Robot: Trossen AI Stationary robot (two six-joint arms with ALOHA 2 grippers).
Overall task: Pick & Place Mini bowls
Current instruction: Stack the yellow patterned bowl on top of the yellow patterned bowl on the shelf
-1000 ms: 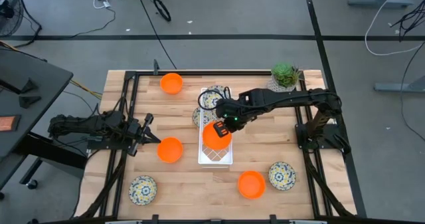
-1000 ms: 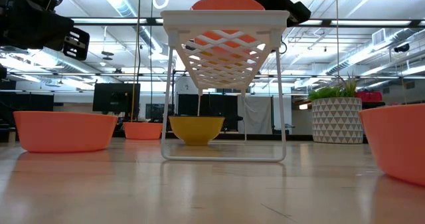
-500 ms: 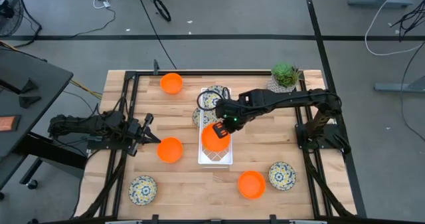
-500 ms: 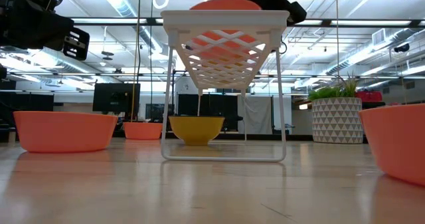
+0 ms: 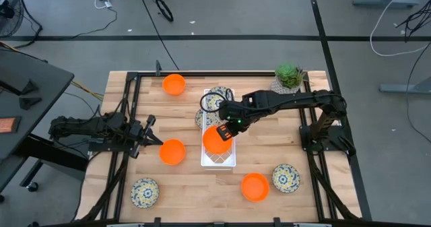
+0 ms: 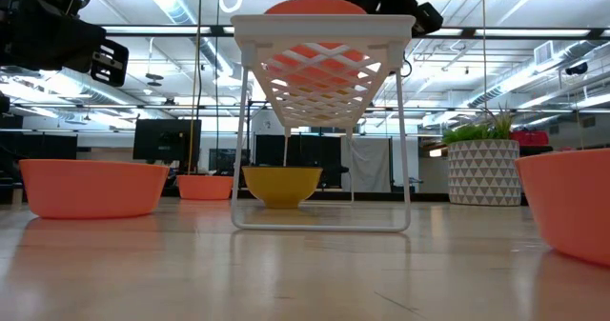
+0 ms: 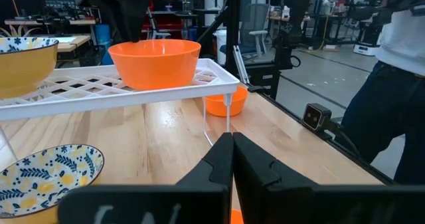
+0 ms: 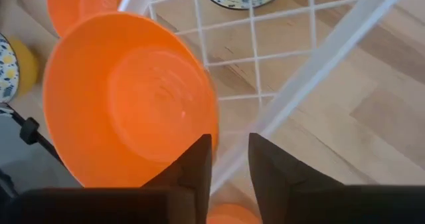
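A white wire rack (image 5: 219,156) stands mid-table. An orange mini bowl (image 5: 216,139) sits upright on its grid, also seen in the right wrist view (image 8: 126,104) and the left wrist view (image 7: 155,63). My right gripper (image 5: 232,124) hovers just above the bowl's right rim, pointing steeply down, open (image 8: 229,161). A patterned bowl (image 5: 215,100) is at the rack's far end. My left gripper (image 5: 152,137) waits shut (image 7: 232,164) at the table's left. My right gripper stands over the orange bowl's rim (image 8: 214,127) from above, one finger (image 8: 198,161) right beside that rim. The gap between the fingers shows rack wire, wood and a bit of another orange bowl lower down. Whether the finger touches the rim, I cannot tell.
Loose orange bowls lie at the far left (image 5: 174,84), left of the rack (image 5: 172,151) and near right (image 5: 254,186). Patterned bowls sit near left (image 5: 145,192) and near right (image 5: 286,178). A potted plant (image 5: 289,77) stands far right. A person (image 7: 392,84) is beyond the table.
The orange bowl has shifted slightly toward the table's left on the rack's grid. My right gripper has stayed above it.
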